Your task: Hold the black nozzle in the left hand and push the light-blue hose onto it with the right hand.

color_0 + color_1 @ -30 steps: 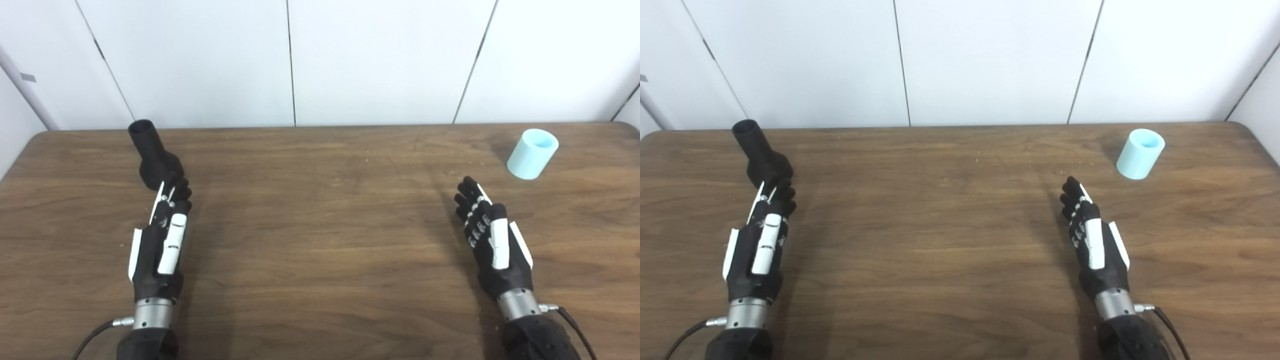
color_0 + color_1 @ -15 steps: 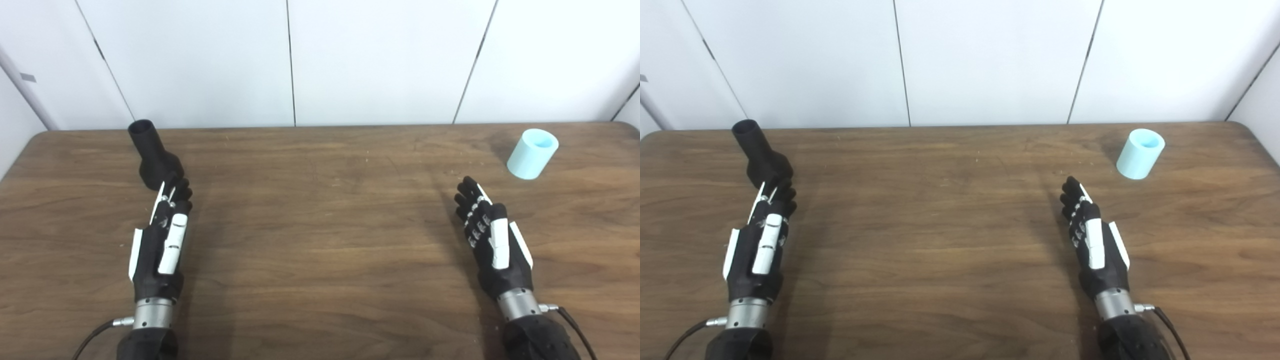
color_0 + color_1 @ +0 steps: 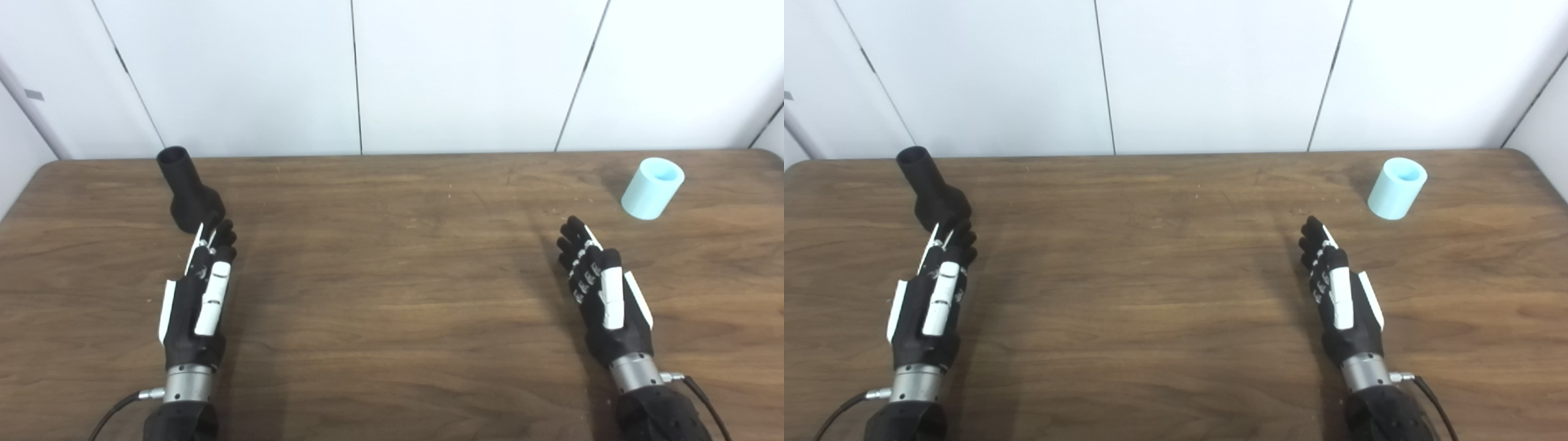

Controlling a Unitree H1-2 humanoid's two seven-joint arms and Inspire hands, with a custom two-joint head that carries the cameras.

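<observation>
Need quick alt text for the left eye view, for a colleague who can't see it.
Both hands hover open and empty above the wooden table: the left hand just short of the upright black nozzle, the right hand short of the light-blue hose standing far right.

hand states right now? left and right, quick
Left hand: open, fingers extended, holding nothing; fingertips just short of the black nozzle.
Right hand: open, holding nothing; light-blue hose sits apart from it.

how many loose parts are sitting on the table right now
2. The black nozzle stands at the far left, just beyond the left hand. The light-blue hose piece stands at the far right, beyond the right hand. Nothing appears hidden.
</observation>
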